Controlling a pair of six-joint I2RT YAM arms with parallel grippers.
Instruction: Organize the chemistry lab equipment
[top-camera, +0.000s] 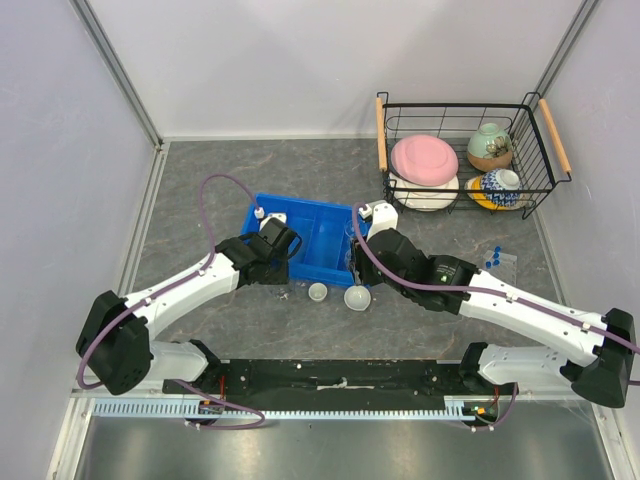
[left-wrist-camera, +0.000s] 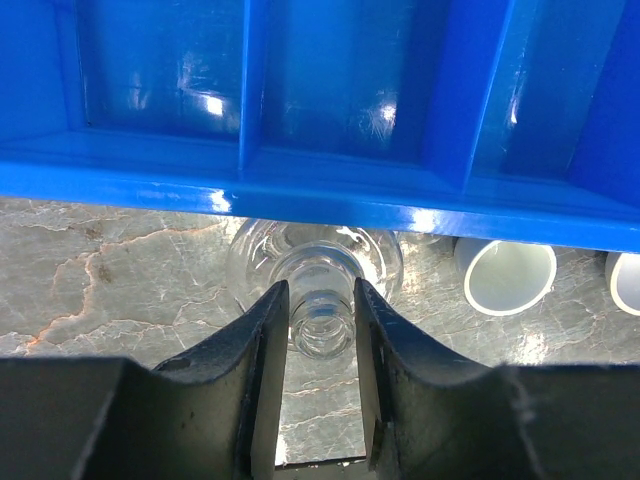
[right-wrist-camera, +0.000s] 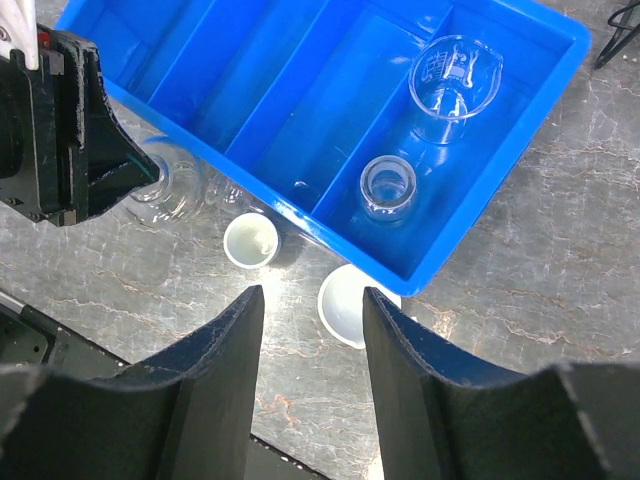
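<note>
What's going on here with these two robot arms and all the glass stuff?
The two arms seem to be sorting lab glassware into a blue tray. The left arm's fingers grip the neck of a flask standing on the table just outside the tray. The right arm's fingers are open and empty, above two white dishes by the tray's near edge. A beaker and a smaller glass vessel already sit in the tray. Blue-capped tubes wait off to the right.

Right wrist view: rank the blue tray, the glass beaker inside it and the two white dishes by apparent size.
1. Blue tray
2. Glass beaker
3. White dish nearer the camera, partly hidden; nearness may inflate it
4. Smaller white dish
</note>
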